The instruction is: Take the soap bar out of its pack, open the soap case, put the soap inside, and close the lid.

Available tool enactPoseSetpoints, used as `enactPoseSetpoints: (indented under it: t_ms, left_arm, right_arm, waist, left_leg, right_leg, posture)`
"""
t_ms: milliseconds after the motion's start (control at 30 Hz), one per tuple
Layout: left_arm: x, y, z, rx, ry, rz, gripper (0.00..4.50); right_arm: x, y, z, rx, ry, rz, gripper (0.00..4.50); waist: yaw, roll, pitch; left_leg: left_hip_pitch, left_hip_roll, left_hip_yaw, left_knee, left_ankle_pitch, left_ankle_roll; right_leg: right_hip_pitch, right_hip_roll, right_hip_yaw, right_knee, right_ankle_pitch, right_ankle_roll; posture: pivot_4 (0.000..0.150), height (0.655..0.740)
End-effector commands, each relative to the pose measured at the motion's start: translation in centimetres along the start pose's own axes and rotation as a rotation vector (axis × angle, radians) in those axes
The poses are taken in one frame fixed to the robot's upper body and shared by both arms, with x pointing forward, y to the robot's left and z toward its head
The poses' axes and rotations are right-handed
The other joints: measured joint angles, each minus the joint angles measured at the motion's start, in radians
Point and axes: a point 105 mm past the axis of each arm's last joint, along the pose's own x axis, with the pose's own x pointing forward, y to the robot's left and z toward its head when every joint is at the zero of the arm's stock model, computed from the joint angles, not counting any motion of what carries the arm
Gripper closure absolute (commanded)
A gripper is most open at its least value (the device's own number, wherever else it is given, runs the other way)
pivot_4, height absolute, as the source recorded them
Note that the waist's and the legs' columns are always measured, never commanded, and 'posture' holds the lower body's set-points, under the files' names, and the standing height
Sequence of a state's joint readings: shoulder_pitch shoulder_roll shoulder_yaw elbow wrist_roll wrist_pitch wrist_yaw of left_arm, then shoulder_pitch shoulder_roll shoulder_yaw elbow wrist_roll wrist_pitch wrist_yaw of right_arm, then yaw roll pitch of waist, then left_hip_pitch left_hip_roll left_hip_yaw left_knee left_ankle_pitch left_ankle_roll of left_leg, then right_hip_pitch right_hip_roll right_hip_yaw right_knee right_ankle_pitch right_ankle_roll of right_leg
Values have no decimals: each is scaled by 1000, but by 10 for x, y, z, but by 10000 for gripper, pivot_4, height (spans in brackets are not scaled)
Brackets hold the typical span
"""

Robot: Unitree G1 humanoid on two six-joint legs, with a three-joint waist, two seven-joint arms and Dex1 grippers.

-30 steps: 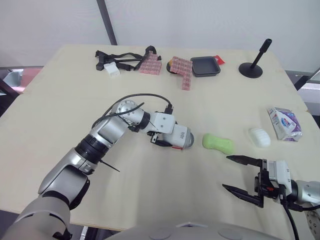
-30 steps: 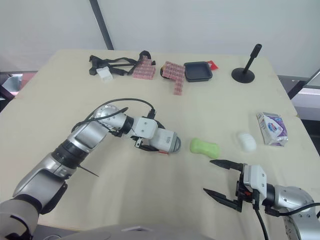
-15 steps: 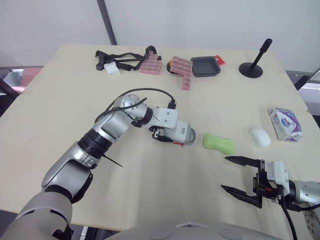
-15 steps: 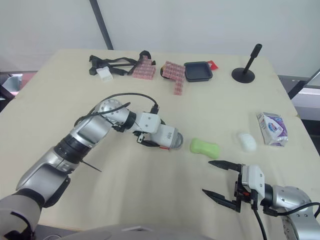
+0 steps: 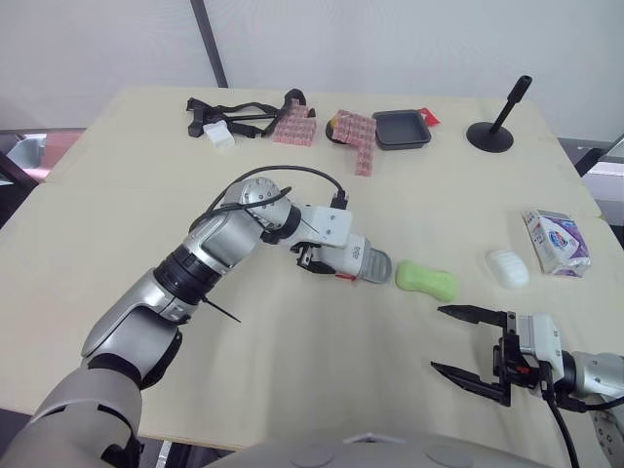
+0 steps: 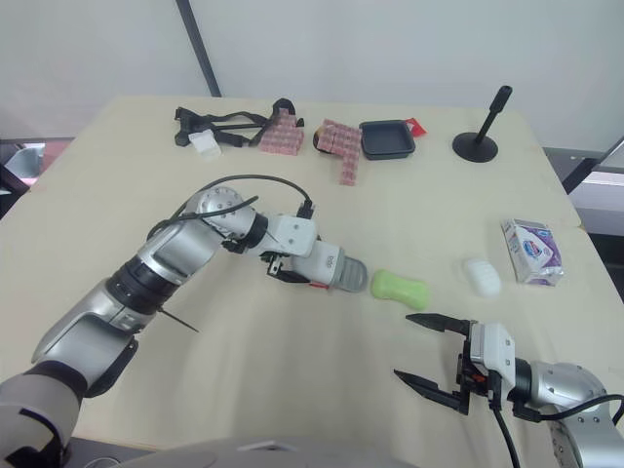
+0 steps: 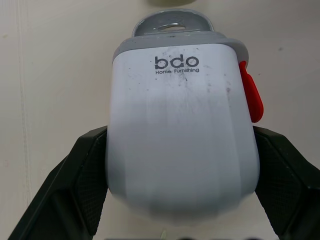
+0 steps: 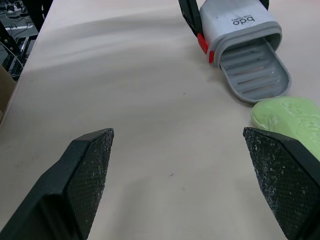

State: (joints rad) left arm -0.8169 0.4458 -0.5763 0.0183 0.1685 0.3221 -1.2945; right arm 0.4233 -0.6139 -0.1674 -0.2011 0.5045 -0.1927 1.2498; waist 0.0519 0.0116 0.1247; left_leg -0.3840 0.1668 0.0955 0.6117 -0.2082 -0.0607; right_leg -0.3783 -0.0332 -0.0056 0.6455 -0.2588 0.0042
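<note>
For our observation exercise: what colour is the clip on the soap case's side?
Red; the clip shows best in the left wrist view.

Brand on the white plastic soap case (image 7: 177, 130): "bdo", in dark lowercase letters on its flat white face.
Line under the brand: "Home Furnishing", in smaller dark print.
Same case, right wrist view: "bdo" shows again; the line beneath it is too small to read.
White and purple soap pack (image 5: 556, 241): coloured printing, lettering too small to read.
</note>
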Motion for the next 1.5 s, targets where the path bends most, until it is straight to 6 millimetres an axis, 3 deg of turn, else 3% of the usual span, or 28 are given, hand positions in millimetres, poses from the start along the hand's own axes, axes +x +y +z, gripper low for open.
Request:
enactPoseSetpoints:
  t_ms: [33, 467, 800, 1167, 1500]
  left_arm:
    - [-8, 4, 8, 44, 7, 9, 10333]
    - [-40, 9, -31, 11, 85, 66, 10333]
    - [-57, -7, -35, -104, -152, 133, 10333]
    - [-54, -24, -61, -143, -133, 120, 10333]
    - [-51, -24, -55, -162, -195, 129, 10333]
  right_arm:
    - [-2, -1, 3, -21, -3, 0, 442]
    - [-3, -4, 3, -24, -2, -14, 442]
    - [-5, -5, 4, -21, -4, -28, 442]
    - [-8, -39, 29, 88, -164, -248, 442]
    - [-4, -32, 31, 71, -153, -259, 442]
  waist:
    - [0, 0, 0]
    - [0, 0, 0]
    - [-2, 0, 0]
    - [-1, 0, 0]
    - [0, 0, 0]
  left_leg:
    - [0, 0, 0, 0, 0, 0]
    - [0, 0, 0, 0, 0, 0]
    - [-1, 0, 0, -2, 0, 0]
    - [3, 0, -1, -2, 0, 1]
    - [4, 0, -1, -2, 0, 0]
  right_leg:
    - [0, 0, 0, 0, 0, 0]
    - [0, 0, -1, -1, 0, 0]
    - [-1, 0, -1, -2, 0, 0]
    - [-1, 0, -1, -3, 0, 0]
    - [-1, 0, -2, -3, 0, 0]
  posture:
    - [1500, 7400]
    - [1500, 7400]
    - [1500, 7400]
    - [1500, 7400]
    - [1500, 7400]
